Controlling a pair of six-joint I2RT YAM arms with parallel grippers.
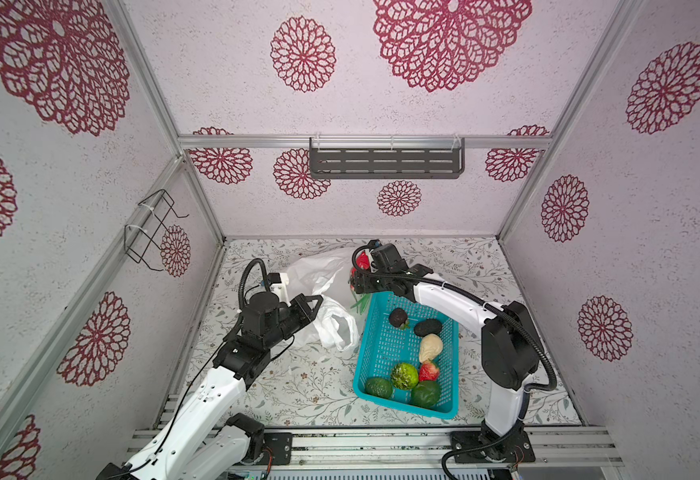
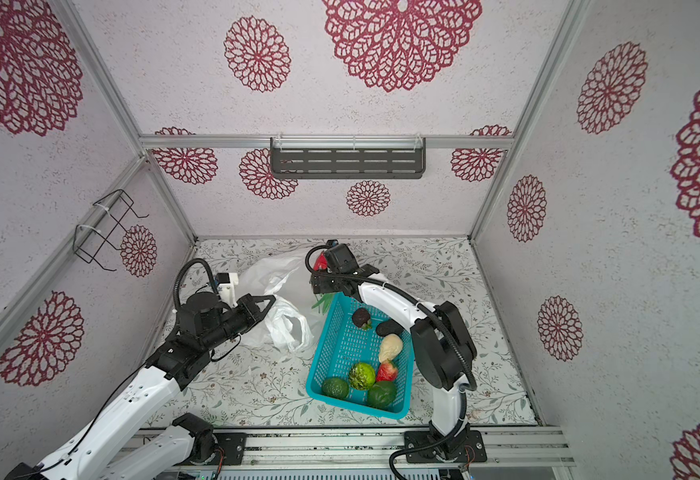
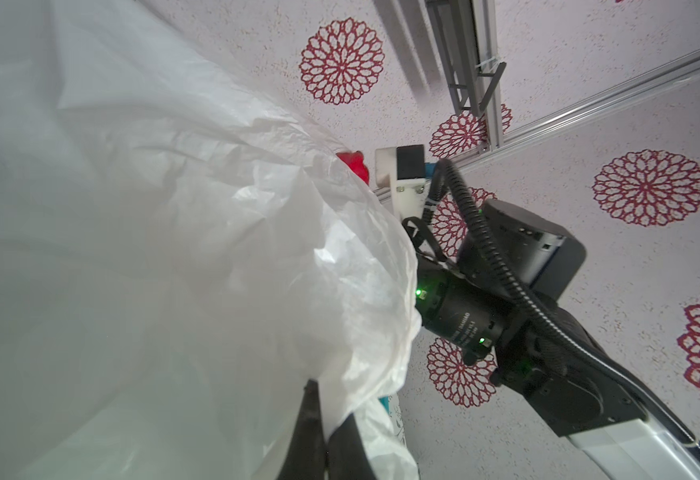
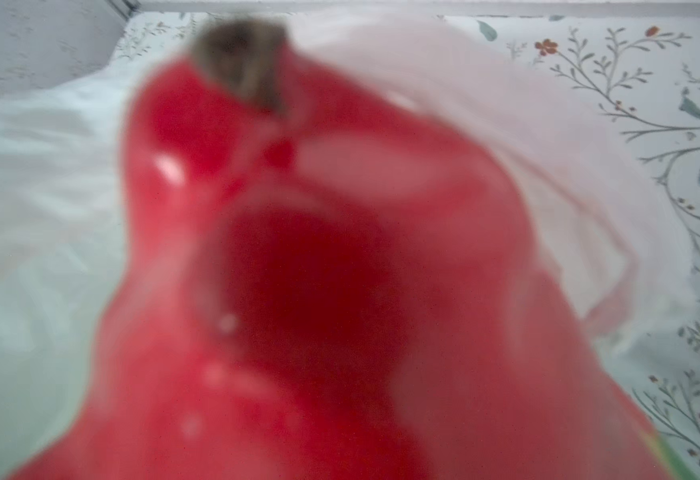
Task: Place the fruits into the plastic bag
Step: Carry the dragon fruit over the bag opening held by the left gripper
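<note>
Step in hand, first transfer: left claw (image 1: 318, 297) pinched shut on the plastic bag (image 1: 335, 329) rim, right claw (image 1: 355, 282) gripping the dragon fruit (image 1: 363, 260) above the counter (image 1: 298, 386) by the bag mouth, seven other fruits (image 1: 430, 348) lying in the basket (image 1: 381, 345); next move probably needs lowering inside before release.

Teal basket (image 1: 402, 408), milky white plastic bag (image 1: 313, 272), pink-red dragon fruit (image 4: 319, 270), beige pear (image 1: 430, 347), red strawberry (image 1: 429, 371). Pale worktop (image 1: 298, 386) with grey-green leafy sprigs, walls (image 1: 651, 270) speckled off-white with big crimson rosettes.
</note>
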